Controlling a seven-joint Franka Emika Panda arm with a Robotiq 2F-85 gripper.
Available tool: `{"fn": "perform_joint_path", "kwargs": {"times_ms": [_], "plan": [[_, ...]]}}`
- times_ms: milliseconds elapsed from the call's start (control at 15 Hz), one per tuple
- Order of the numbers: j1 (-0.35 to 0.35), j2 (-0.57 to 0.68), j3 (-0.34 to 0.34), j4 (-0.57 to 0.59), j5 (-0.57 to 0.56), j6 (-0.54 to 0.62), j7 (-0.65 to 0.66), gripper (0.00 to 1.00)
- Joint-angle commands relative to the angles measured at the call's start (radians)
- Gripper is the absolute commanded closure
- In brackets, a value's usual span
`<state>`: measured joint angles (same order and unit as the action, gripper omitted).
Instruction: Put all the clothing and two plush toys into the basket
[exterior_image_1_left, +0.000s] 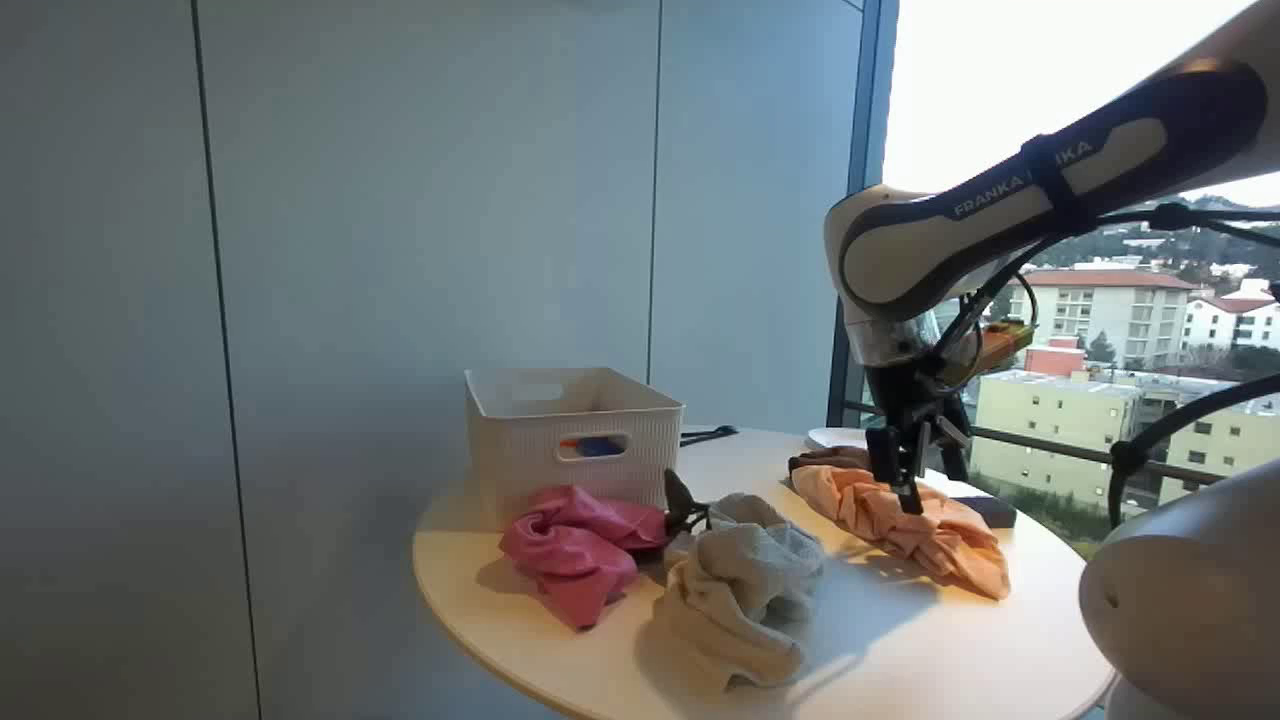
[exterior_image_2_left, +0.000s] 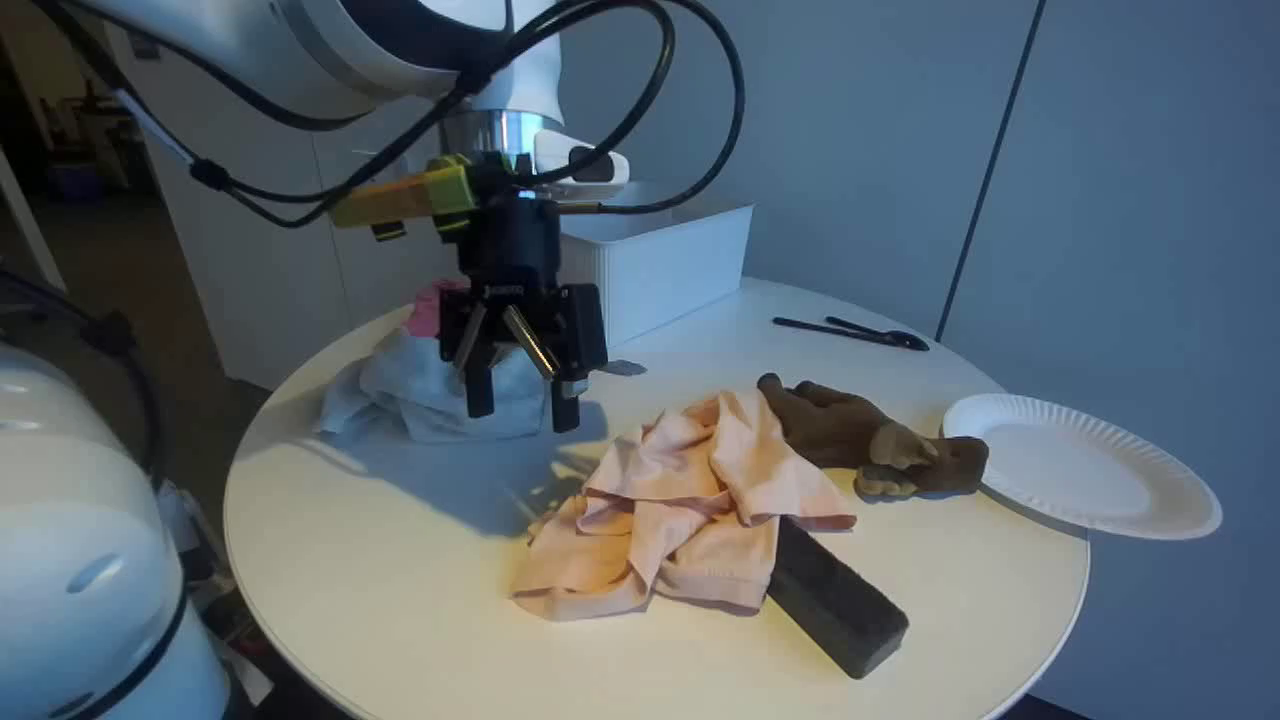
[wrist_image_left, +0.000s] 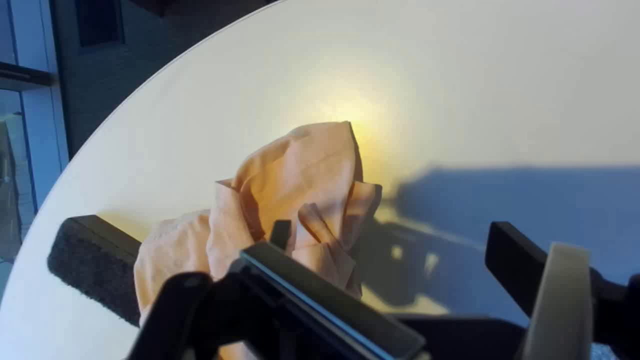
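Observation:
The white basket (exterior_image_1_left: 505, 460) stands at the table's far side, also in an exterior view (exterior_image_2_left: 675, 280). A pink cloth (exterior_image_1_left: 575, 550) lies in front of it, beside a grey-beige cloth (exterior_image_1_left: 745, 590). A crumpled peach cloth (exterior_image_2_left: 660, 520) lies on the table and shows in the wrist view (wrist_image_left: 305, 170). A brown plush toy (exterior_image_2_left: 830, 425) touches its far end. A dark brown piece (exterior_image_1_left: 680, 500) pokes out behind the grey cloth; I cannot tell whether it is a plush toy. My gripper (exterior_image_2_left: 522, 405) is open and empty, above the table between the grey and peach cloths.
A dark block (exterior_image_2_left: 835, 600) lies partly under the peach cloth. A white paper plate (exterior_image_2_left: 1080, 465) overhangs the table edge beside the brown plush. Black utensils (exterior_image_2_left: 870, 335) lie near the basket. Something blue and orange (exterior_image_1_left: 600, 446) shows through the basket's handle hole.

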<state>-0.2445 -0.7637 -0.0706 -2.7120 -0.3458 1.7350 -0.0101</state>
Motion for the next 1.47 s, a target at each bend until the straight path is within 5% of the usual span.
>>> {"fn": "perform_joint_path", "kwargs": {"times_ms": [0,933,1400], "plan": [[0.023,-0.001,-0.019,0.005,-0.01,-0.008,0.012,0.0],[0.023,-0.002,-0.019,0.007,-0.011,-0.008,0.012,0.0],[0.24,0.021,0.001,0.137,0.146,-0.076,-0.205,0.0]]}}
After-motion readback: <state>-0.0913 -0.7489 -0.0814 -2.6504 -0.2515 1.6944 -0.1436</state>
